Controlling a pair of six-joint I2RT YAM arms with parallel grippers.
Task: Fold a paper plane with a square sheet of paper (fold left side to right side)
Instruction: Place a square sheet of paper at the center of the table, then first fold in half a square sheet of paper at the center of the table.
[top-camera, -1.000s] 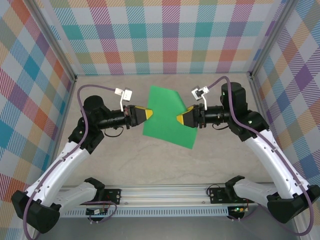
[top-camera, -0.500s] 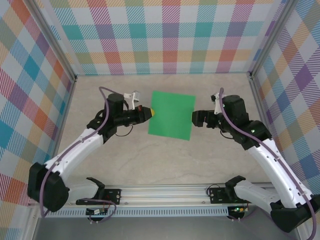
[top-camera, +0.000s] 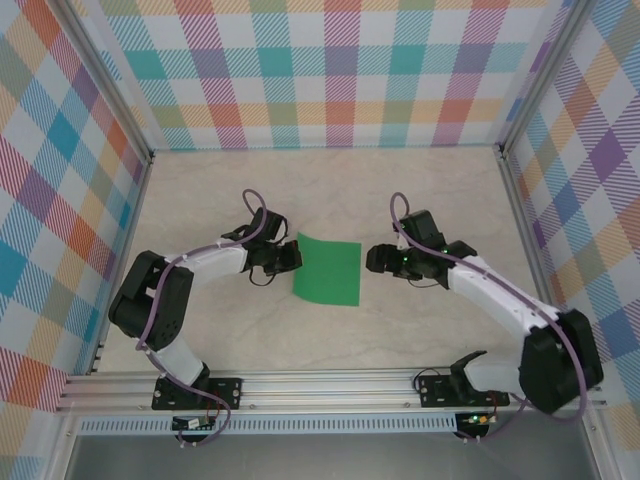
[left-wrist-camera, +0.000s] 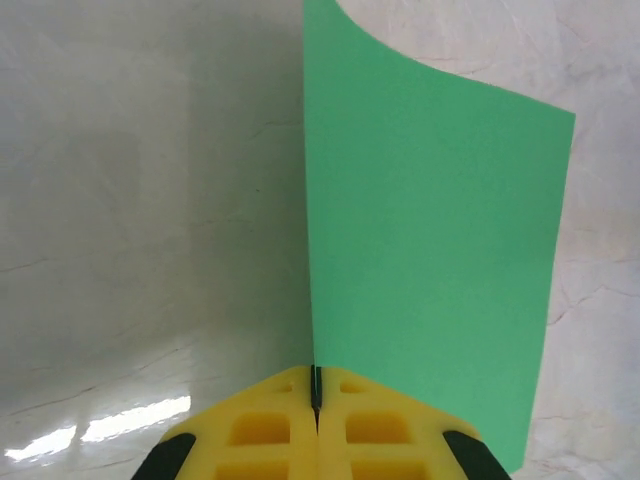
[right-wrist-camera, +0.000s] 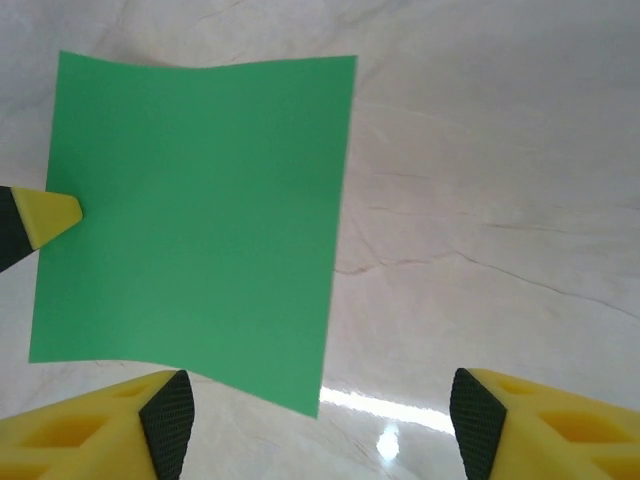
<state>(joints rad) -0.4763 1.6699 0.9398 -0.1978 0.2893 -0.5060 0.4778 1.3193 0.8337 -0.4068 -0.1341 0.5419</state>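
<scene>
Left wrist: your left gripper (left-wrist-camera: 316, 378) pinches one edge of the square sheet of paper (left-wrist-camera: 430, 250), right gripper (right-wrist-camera: 320, 410) spread wide; looks flimsy, so grip edges.

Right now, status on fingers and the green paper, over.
Left fingers shut on green sheet's left edge. Right fingers open, not gripping. Nothing in the way.

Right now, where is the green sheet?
Top view: the green sheet is at centre, left edge clamped in the left pincer, right pincer just beyond its right edge.

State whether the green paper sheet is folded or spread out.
Spread, unfolded: the sheet is one uncreased square layer, slightly curved, edge pinched by the left gripper.
</scene>
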